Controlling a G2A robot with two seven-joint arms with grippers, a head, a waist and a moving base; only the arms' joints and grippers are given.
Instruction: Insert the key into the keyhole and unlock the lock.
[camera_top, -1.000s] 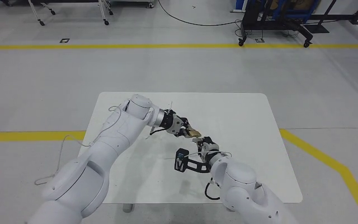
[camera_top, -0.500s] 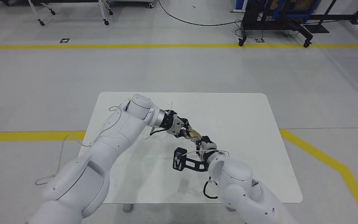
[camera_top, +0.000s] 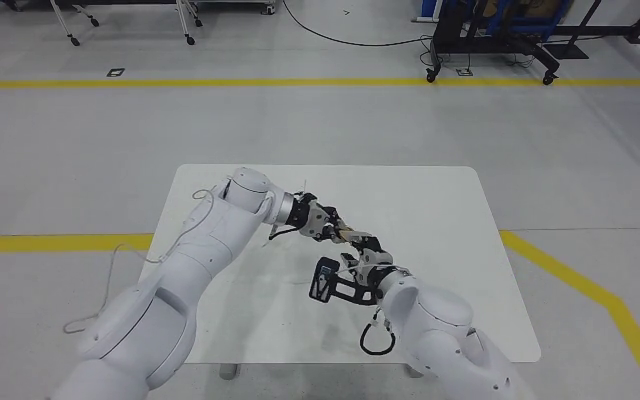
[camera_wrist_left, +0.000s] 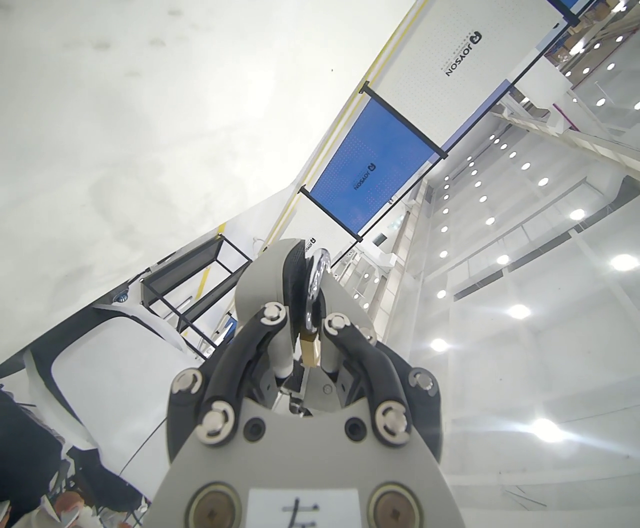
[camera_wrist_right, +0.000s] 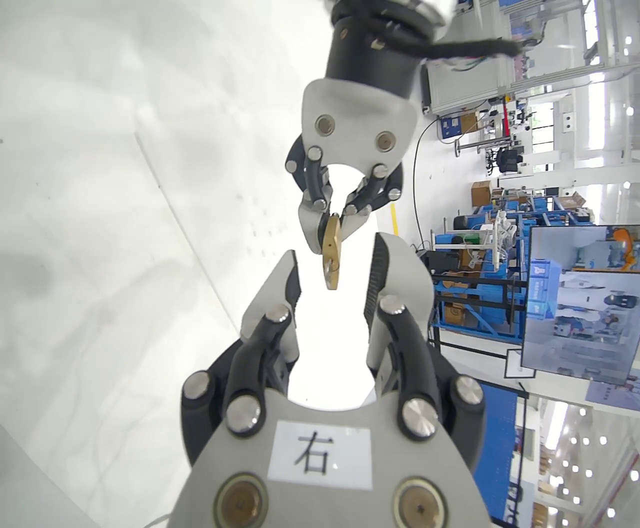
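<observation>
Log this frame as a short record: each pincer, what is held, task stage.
Left pincer: shut on brass piece, above the table
Held item: small brass padlock
Right pincer: open, empty, fingers flanking the brass piece without gripping
Stage: pincers tip to tip; unlocking not yet done

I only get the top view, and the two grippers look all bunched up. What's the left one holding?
Observer: The left gripper is shut on a small brass padlock, which sticks out past its fingertips in the right wrist view.
Operator: Is my right gripper grabbing it too?
Observer: No. The right gripper is open, one finger on each side of the padlock's free end, with gaps showing.
Operator: Where's its loop?
Observer: The silver metal shackle is pinched inside the left gripper, seen from the left wrist view.
</observation>
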